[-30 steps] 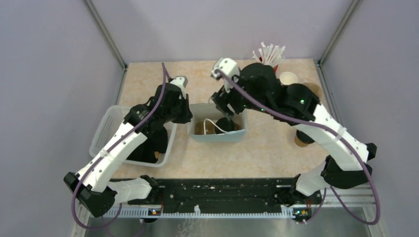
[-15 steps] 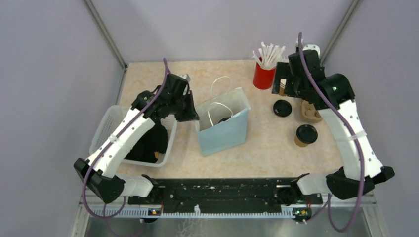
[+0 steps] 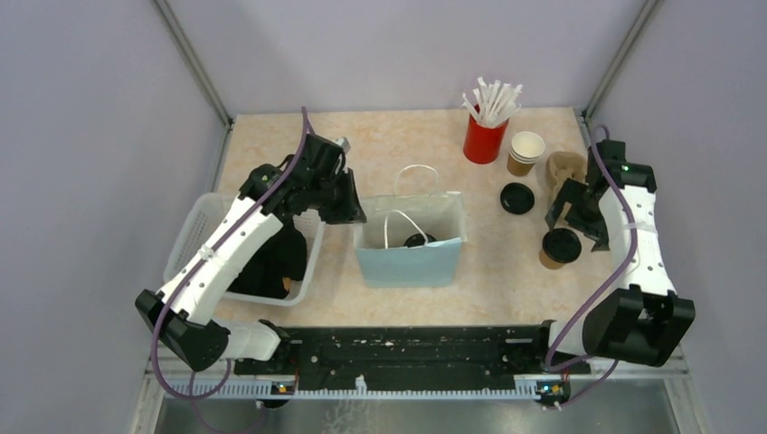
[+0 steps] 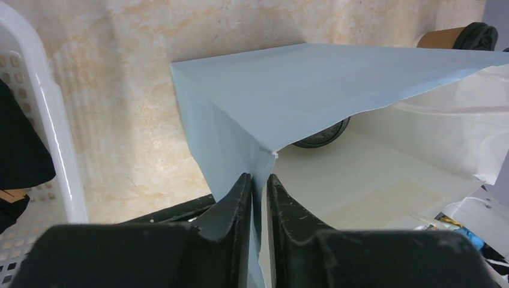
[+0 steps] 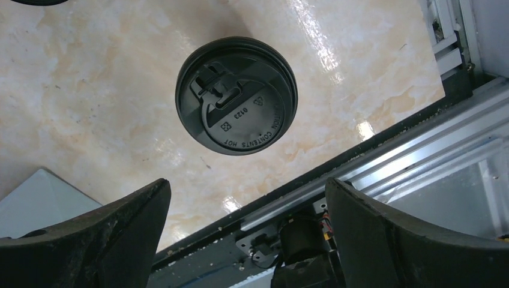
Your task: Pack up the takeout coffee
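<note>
The pale blue bag stands open mid-table, and one takeout coffee sits inside it with its black lid showing. My left gripper is shut on the bag's left edge; the paper runs between the narrow fingers. That lid shows under the bag's rim. A second lidded brown cup stands on the right. Just behind and above it hangs my right gripper, wide open and empty. In the right wrist view the cup's lid lies ahead of the spread fingertips.
A loose black lid, stacked open paper cups and a cardboard carrier sit at the back right by the red cup of white straws. A white basket with dark contents stands left. The front rail runs close to the cup.
My right arm swung from the back by the straws to just over the lidded cup on the right. The bag turned squarer and more upright while my left gripper kept hold of its edge.
</note>
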### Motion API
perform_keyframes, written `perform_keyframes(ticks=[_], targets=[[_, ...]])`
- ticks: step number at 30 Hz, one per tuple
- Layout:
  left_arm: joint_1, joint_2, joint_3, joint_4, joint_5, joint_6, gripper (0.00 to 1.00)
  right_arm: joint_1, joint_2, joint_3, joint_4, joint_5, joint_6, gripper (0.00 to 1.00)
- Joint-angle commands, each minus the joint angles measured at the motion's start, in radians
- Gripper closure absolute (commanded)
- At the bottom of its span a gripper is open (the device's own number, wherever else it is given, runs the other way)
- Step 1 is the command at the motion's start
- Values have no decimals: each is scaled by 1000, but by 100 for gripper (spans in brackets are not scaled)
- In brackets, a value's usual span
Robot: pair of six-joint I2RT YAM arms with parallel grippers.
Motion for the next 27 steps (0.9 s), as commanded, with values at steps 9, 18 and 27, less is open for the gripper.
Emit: perform_keyframes(ticks=[9,18,27], targets=[[3,-81,42,65,39,157,54,-96,56,-25,88,-120,-165,1],[4,-96,83,79,-8,257,24,-41,10,68,-22,-153,-93,4],[170,-4,141,185,147,186,6,457,-195,-72,-7,-421,392,7]])
